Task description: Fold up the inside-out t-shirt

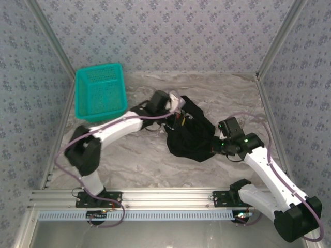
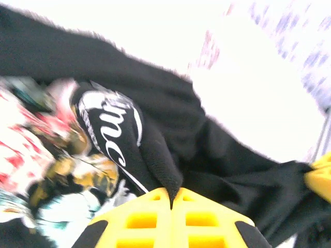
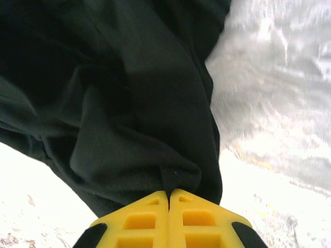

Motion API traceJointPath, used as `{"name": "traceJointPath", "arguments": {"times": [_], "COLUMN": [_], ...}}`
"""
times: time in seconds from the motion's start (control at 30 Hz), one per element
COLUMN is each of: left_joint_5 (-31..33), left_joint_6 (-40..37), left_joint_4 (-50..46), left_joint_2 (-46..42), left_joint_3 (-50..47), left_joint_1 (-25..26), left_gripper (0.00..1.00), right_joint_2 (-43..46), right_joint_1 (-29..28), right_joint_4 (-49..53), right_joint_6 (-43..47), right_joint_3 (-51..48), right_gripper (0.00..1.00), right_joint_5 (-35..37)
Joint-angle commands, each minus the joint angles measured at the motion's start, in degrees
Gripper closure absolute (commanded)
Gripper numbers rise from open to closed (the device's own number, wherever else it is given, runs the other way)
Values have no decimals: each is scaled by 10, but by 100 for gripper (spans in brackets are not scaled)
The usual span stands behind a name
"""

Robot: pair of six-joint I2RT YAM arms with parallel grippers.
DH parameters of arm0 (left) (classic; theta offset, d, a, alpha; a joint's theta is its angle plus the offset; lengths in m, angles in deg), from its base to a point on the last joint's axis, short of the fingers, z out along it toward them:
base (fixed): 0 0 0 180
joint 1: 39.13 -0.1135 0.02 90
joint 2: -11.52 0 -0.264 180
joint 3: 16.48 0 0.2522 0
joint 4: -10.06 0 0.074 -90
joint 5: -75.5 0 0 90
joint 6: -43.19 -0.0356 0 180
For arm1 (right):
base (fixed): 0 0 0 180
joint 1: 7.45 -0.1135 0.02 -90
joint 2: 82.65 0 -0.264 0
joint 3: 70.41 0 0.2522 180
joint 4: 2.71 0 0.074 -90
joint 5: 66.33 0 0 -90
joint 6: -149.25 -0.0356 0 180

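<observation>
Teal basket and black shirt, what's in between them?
The left arm lies across that gap between basket and t-shirt in the top view, over bare marble table.

White cursive lettering is showing on a black fold of the t-shirt in the left wrist view. Only a fragment is reading with any confidence, roughly the letters "mc". The remaining strokes are running under the fold and are too blurred to read. The multicoloured graphic just beside the lettering is also too blurred to read.
</observation>
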Motion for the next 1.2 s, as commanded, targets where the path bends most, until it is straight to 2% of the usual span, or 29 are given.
{"name": "traceJointPath", "arguments": {"times": [0.0,0.13,0.3,0.4,0.47,0.6,0.73,0.8,0.97,1.03,1.17], "left_joint_5": [-10,47,108,135,155,169,167,159,149,138,110], "left_joint_6": [61,43,12,-2,-22,-18,16,24,20,17,8], "left_joint_4": [136,157,177,199,199,183,204,217,235,237,243], "left_joint_2": [-98,-203,-357,-421,-439,-404,-359,-330,-275,-258,-221], "left_joint_3": [-48,-96,-140,-163,-183,-240,-287,-295,-300,-307,-327], "left_joint_1": [-12,-12,-11,1,21,53,64,77,106,116,138], "left_gripper": [100,100,100,100,100,100,100,100,100,100,100], "right_joint_2": [6,-4,-60,-97,-117,-148,-156,-171,-172,-158,-131], "right_joint_1": [7,29,61,69,77,112,161,171,155,142,101], "right_joint_4": [-16,-43,-83,-91,-73,-23,-38,-39,-26,-7,9], "right_joint_6": [58,120,185,208,204,175,153,148,152,150,133], "right_joint_3": [50,112,236,293,308,278,219,189,167,159,130], "right_gripper": [100,100,100,100,100,100,99,91,69,64,59], "right_joint_5": [31,34,43,58,94,160,119,105,61,40,30]}}
